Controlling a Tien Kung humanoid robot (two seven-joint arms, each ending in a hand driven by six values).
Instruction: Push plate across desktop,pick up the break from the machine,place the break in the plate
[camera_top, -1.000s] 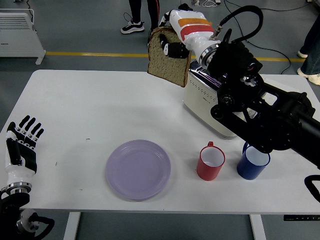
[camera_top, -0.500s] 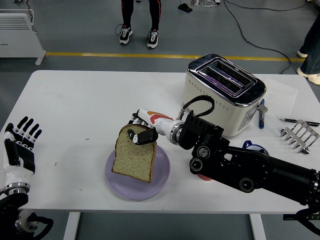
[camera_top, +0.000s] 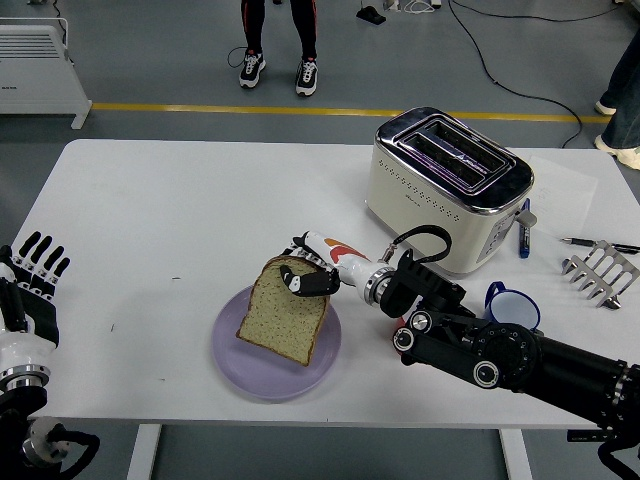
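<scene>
Bread (camera_top: 283, 318) lower (in right hand (camera_top: 312, 268)), over plate (camera_top: 233, 366)

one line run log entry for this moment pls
phase: placing | right hand: shut on bread slice, tilted over purple plate | left hand: open, at table's left edge | toaster: empty

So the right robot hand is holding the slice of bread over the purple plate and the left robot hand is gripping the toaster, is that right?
Not quite. The left robot hand grips nothing: in the head view it rests open at the table's left edge, far from the toaster. The rest holds: the right robot hand holds the slice of bread over the purple plate.
</scene>
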